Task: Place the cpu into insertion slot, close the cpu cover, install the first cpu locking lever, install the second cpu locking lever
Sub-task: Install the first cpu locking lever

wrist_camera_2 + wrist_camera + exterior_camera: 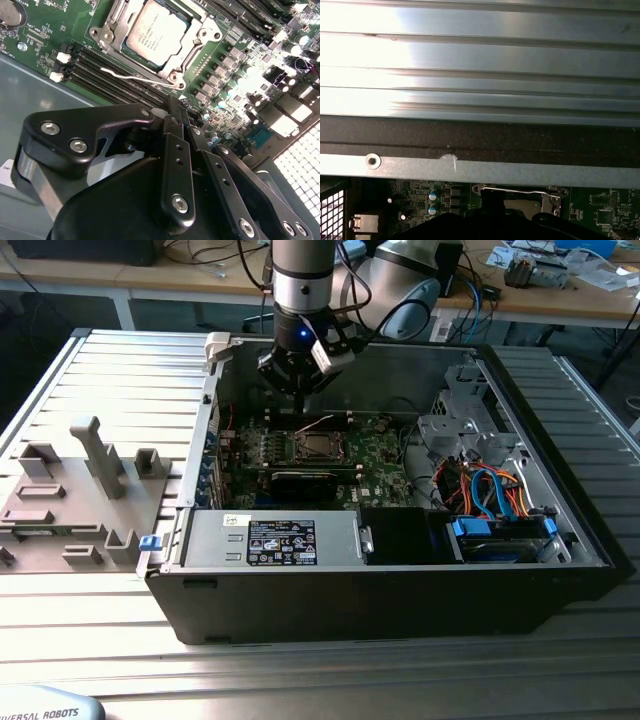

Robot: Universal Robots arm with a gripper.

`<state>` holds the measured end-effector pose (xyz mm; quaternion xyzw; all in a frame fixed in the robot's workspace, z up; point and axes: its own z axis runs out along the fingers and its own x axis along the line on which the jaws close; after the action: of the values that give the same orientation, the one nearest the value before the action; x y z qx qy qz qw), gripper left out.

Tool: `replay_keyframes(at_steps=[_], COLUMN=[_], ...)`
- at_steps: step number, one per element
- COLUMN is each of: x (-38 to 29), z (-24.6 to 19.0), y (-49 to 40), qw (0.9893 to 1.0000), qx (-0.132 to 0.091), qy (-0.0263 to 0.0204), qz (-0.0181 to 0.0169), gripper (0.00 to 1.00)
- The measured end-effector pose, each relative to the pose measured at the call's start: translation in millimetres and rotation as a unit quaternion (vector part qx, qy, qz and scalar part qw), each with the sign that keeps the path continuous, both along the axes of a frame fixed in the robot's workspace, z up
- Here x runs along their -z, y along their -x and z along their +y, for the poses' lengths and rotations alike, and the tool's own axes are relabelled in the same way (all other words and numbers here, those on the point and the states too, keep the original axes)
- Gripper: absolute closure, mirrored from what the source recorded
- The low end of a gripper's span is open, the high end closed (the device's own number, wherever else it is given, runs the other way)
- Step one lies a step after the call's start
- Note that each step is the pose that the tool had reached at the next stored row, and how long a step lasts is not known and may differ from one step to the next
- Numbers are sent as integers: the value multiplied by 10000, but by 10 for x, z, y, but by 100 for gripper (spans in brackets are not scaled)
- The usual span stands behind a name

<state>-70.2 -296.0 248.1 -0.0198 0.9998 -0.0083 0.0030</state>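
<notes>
Here the open computer case (400,570) lies on the ribbed table (120,370); the gripper (176,116) hovers above the green motherboard (60,30), fingers pressed together, empty; the cpu (156,31) sits in the insertion slot (197,37), cpu cover (116,35) closed around it.

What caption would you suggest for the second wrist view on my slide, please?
The gripper hovers above the motherboard, with the cpu seated in the insertion slot.
</notes>
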Motion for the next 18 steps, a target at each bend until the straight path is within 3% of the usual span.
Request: replay_keyframes(at_steps=[4, 5, 6, 10, 18], x=[8, 12, 25, 73, 238], z=[0, 0, 1, 0, 1], y=[-2, -1, -2, -12, -101], qw=[10000, 9999, 9999, 9999, 9999], qx=[-1, 0, 0, 0, -16], qy=[-30, -103, -123, -124, -124], qz=[-1, 0, -1, 0, 1], gripper=[89, 89, 89, 89, 89])
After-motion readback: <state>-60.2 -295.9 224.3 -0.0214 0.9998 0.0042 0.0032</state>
